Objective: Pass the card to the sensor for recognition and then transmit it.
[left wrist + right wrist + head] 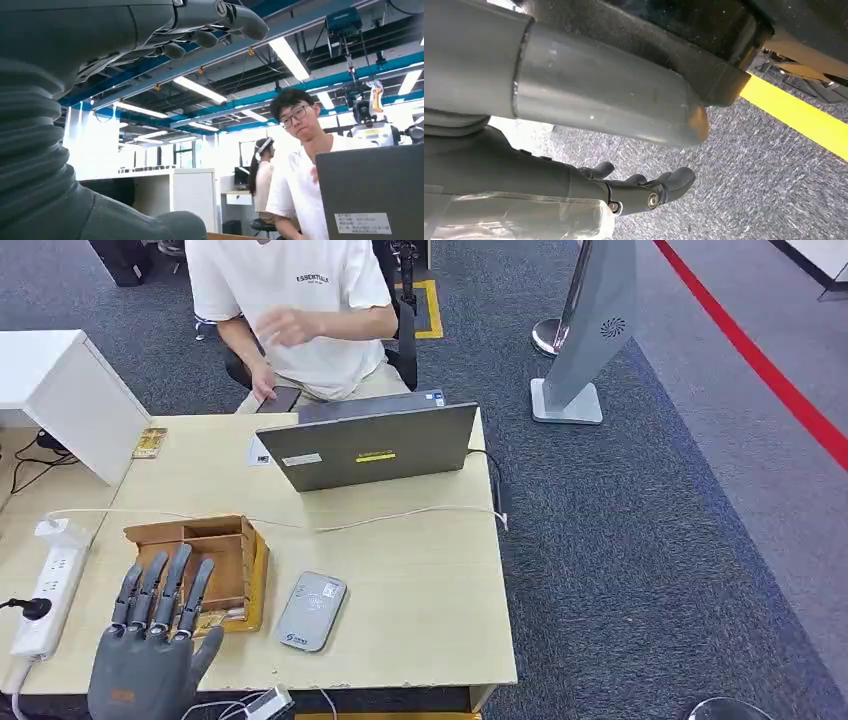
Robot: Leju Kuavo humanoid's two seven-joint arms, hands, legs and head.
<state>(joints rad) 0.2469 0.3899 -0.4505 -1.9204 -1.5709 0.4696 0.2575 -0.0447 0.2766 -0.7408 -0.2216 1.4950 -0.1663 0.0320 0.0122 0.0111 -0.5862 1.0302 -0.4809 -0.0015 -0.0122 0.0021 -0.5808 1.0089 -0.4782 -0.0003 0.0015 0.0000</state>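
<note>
Head view showed the left hand [150, 635] raised over the near-left part of the desk [420, 610], its fingers [165, 585] extended, spread slightly apart and holding nothing. Just beyond and under the fingertips stood a wooden box [215, 555] with open compartments; a card [212, 618] lay at the box's near edge, right beside the fingers, though whether it sat inside a compartment or on the rim could not be told. To the thumb side of the fingers, near the box, a grey sensor [312, 611] lay flat on the desk. On the far side of the fingers from the sensor, a white power strip [48, 590] ran along the desk edge. A white cable [400, 515] crossed the desk beyond the box, and farther still an open laptop [368, 447] faced a seated person [295, 310] in a white shirt.

Left wrist view looked along the left hand's dark fingers [220, 15], which were straight and apart, with the back of the laptop [372, 192] and the person [305, 165] beyond them.

Right wrist view showed the right hand [624, 192] hanging over grey carpet [764, 175] beside a yellow floor line [799, 117], its fingers [674, 180] loosely curved, apart, and gripping nothing.
</note>
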